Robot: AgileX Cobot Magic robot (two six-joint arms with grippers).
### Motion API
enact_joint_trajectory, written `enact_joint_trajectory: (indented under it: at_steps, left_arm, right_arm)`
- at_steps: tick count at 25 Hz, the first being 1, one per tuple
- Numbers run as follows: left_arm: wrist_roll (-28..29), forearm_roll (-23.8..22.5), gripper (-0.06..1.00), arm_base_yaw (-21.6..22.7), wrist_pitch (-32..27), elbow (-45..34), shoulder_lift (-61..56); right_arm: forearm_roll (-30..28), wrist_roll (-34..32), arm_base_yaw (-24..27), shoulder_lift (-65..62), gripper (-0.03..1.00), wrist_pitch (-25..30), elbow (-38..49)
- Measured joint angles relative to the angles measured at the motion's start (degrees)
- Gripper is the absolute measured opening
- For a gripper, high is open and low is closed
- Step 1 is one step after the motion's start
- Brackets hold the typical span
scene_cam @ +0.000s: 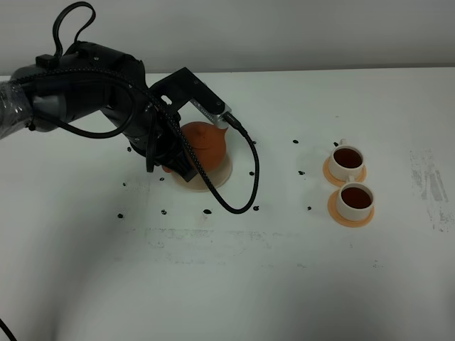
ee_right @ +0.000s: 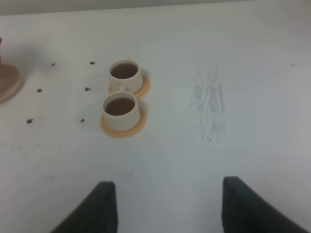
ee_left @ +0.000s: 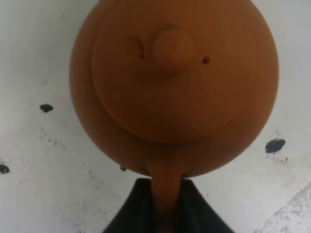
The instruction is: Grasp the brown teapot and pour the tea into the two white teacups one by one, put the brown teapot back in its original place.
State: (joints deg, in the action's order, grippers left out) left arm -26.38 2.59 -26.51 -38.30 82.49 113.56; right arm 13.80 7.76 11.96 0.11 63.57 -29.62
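Note:
The brown teapot stands upright over the cream saucer left of the table's middle; I cannot tell if it touches it. My left gripper is shut on the teapot's loop handle; the left wrist view looks down on the knobbed lid of the teapot. The two white teacups stand on orange coasters at the right, both holding dark tea. They also show in the right wrist view. My right gripper is open and empty, well short of the cups.
Small black marks dot the white table around the saucer and between it and the cups. A black cable loops from the left arm down beside the saucer. A grey scuffed patch lies right of the cups. The saucer's edge shows in the right wrist view.

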Motion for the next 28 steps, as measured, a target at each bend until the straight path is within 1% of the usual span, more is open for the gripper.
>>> enact_joint_trajectory:
  at_steps: [10,18,28]
  left_arm:
    - [0.0,0.12,0.08,1.1,2.03,-1.64,0.2]
    - [0.1,0.13,0.08,1.17,3.25,-1.94,2.1]
    - [0.1,0.45,0.08,1.54,3.13,-1.94,3.4]
  right_arm:
    - [0.0,0.0,0.0,0.0,0.46,0.0,0.0]
    - [0.0,0.0,0.0,0.0,0.46,0.0,0.0]
    - [0.0,0.0,0.0,0.0,0.46,0.0,0.0]
